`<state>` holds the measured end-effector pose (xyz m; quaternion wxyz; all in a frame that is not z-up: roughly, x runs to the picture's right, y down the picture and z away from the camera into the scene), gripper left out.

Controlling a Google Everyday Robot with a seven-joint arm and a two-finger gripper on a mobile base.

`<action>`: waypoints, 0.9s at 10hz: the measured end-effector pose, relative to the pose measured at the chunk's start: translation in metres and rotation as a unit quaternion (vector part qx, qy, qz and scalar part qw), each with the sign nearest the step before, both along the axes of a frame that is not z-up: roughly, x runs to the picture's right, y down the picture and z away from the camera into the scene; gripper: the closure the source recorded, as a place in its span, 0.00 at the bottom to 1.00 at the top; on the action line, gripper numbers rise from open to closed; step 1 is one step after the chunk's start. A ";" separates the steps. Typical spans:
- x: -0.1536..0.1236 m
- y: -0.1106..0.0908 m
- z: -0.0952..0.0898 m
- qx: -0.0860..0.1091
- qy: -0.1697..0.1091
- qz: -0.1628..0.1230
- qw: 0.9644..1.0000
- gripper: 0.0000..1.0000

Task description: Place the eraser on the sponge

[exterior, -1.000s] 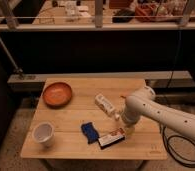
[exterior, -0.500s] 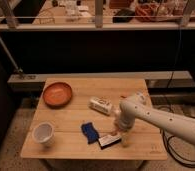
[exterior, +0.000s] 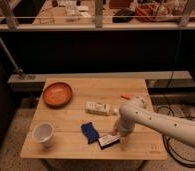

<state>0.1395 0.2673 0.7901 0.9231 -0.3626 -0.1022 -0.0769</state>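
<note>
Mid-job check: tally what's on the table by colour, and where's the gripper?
Orange: 1 (bowl)
White: 2 (cup, pack)
Blue: 1 (sponge)
Dark, white top: 1 (eraser)
Red: 1 (small red item, unclear)
Total: 6
Gripper over the eraser.

Gripper at the eraser's right end, largely hidden by its own wrist; contact unclear. Arm right of the eraser, cut off by the edge. Small red item beyond the eraser, unidentifiable.
</note>
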 end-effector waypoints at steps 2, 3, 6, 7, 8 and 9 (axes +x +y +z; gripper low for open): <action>-0.002 0.003 0.004 0.003 -0.008 0.000 1.000 0.67; -0.006 0.006 0.008 0.002 -0.018 -0.001 1.000 0.78; -0.011 0.008 0.011 0.001 -0.030 0.000 1.000 1.00; -0.011 0.008 0.011 0.001 -0.030 0.000 1.000 1.00; -0.011 0.008 0.010 0.001 -0.030 -0.001 1.000 1.00; -0.016 0.004 0.005 0.007 -0.038 -0.006 0.999 1.00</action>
